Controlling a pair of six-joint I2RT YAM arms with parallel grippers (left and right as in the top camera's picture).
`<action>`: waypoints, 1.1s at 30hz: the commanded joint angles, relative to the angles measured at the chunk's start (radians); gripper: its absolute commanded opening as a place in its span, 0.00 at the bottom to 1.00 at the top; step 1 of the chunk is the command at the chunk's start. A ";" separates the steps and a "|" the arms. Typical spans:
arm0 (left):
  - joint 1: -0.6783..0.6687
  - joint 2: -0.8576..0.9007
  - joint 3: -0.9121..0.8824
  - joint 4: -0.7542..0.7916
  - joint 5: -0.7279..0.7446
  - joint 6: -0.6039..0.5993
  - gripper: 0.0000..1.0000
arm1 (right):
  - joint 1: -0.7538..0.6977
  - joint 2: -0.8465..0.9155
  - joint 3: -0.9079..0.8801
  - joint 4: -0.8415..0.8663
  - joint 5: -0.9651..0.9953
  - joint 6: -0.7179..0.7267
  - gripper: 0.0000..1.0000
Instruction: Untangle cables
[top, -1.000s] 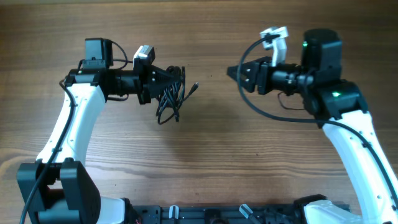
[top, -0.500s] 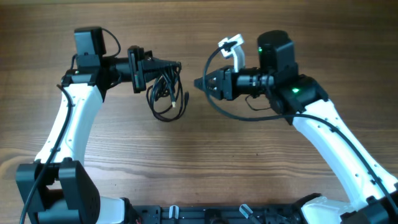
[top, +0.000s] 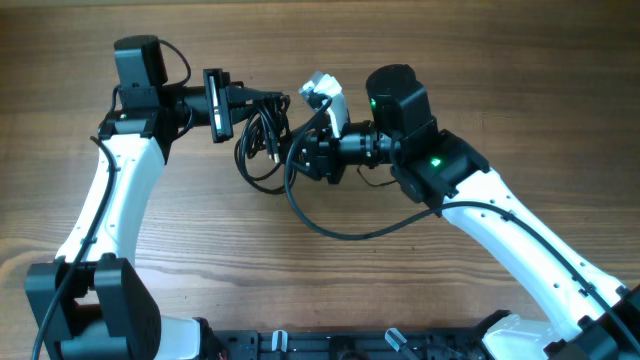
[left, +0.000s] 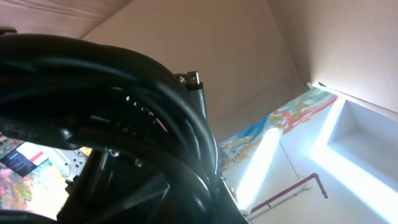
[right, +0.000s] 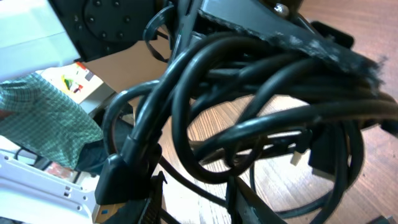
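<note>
The cables (top: 258, 150) are a tangled bundle of thin black cords hanging in loose loops above the wooden table (top: 330, 290). My left gripper (top: 272, 103) is shut on the top of the bundle and holds it up. My right gripper (top: 298, 158) is open and pushed against the bundle's right side. In the right wrist view the loops (right: 249, 93) fill the frame, and strands run between my open fingers (right: 196, 205). The left gripper's finger (right: 280, 25) shows above them. In the left wrist view the cables (left: 124, 124) block the fingers.
The thicker black cable of the right arm (top: 340, 232) droops in a loop over the table below the right gripper. The arm bases (top: 100, 310) stand at the near edge.
My right arm has swung left across the table until its gripper reached the bundle. My left gripper has moved slightly toward the far side of the table with the cables still in it.
</note>
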 joint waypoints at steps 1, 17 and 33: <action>0.004 -0.006 0.013 0.012 0.013 -0.015 0.04 | 0.020 0.033 0.015 0.042 0.058 -0.014 0.36; 0.003 -0.006 0.013 0.018 0.013 0.000 0.04 | 0.001 0.089 0.015 0.106 0.132 -0.026 0.11; 0.003 -0.006 0.013 0.074 -0.015 0.134 0.04 | -0.135 -0.110 0.015 -0.269 0.299 -0.181 0.05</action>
